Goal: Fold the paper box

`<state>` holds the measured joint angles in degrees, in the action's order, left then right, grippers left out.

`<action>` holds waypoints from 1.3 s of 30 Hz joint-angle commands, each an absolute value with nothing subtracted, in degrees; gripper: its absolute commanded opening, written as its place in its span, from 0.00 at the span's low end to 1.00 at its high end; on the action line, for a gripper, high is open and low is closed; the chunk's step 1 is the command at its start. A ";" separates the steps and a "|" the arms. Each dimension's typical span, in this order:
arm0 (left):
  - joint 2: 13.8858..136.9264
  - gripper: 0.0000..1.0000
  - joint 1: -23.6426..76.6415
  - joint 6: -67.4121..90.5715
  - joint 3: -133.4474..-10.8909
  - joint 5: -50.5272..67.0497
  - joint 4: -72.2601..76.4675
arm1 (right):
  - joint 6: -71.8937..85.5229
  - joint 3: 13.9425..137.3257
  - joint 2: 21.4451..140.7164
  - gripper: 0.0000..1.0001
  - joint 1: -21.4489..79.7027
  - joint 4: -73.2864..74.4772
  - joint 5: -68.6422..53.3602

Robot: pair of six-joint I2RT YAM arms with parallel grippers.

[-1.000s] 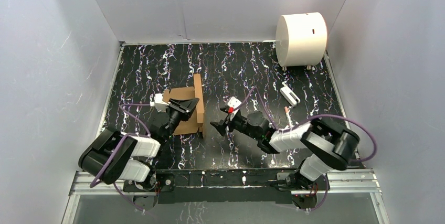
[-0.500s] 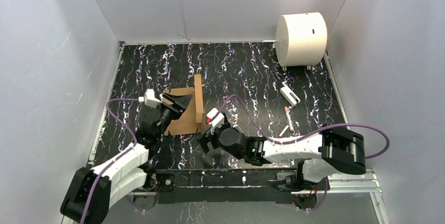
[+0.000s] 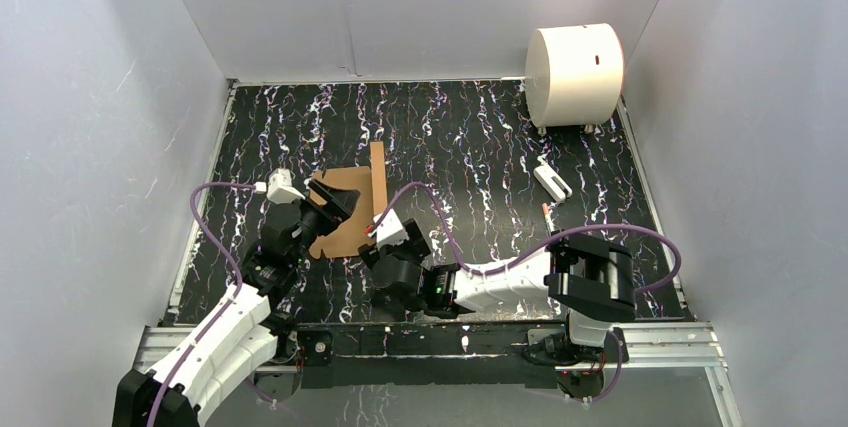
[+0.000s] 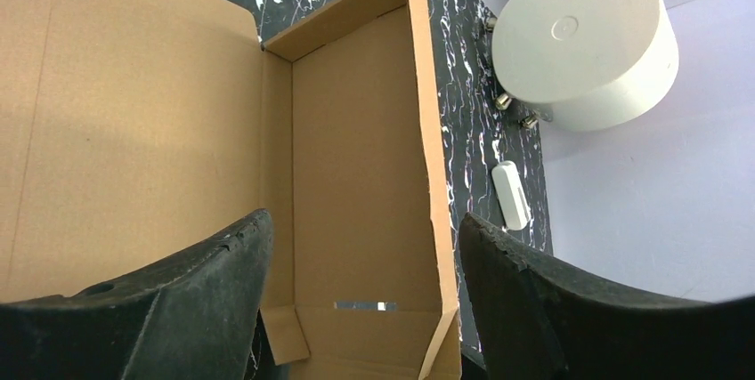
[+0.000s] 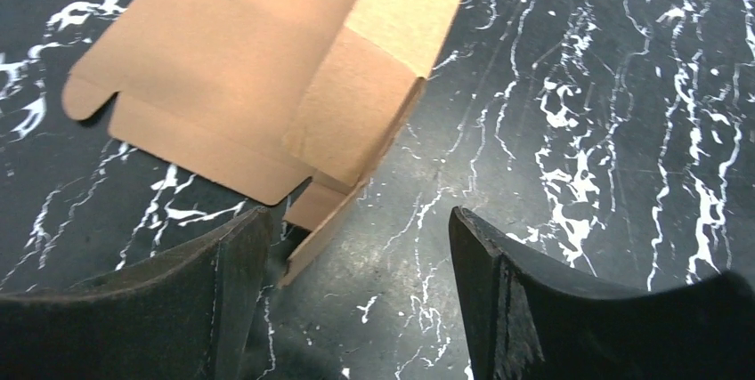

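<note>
The paper box (image 3: pixel 349 217) lies left of centre on the table as brown cardboard, its flat panels spread out and one long side wall (image 3: pixel 377 179) standing upright. In the left wrist view the paper box (image 4: pixel 356 157) shows its inner floor, a folded end flap and a slot. My left gripper (image 3: pixel 335 203) hovers over the box's left part, open (image 4: pixel 365 220), holding nothing. My right gripper (image 3: pixel 379 250) is low at the box's near right corner, open (image 5: pixel 358 216), with bare table between its fingers. The paper box (image 5: pixel 267 86) corner and notched flap lie just ahead of it.
A large white cylinder (image 3: pixel 573 72) stands on small feet at the back right corner. A small white block (image 3: pixel 552 180) and a thin stick (image 3: pixel 547 213) lie on the right side of the black marbled table (image 3: pixel 470 137). White walls enclose three sides.
My left gripper has opened and let go of the box, its arm stretching forward. My right arm swung left and down to the box's near corner. The raised panel still stands.
</note>
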<state>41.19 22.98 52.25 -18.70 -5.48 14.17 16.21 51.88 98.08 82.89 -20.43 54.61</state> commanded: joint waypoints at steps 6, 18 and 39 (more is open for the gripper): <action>39.46 0.74 22.65 51.00 -20.21 -5.69 10.42 | 17.67 54.04 98.55 0.53 82.19 -19.84 61.19; 39.66 0.75 22.59 51.32 -21.09 -1.49 12.09 | 1.66 41.24 88.53 0.04 73.53 -33.76 40.03; 52.81 0.71 35.22 35.12 -19.11 -2.65 29.18 | -9.37 38.83 82.40 0.00 45.10 -27.79 -9.20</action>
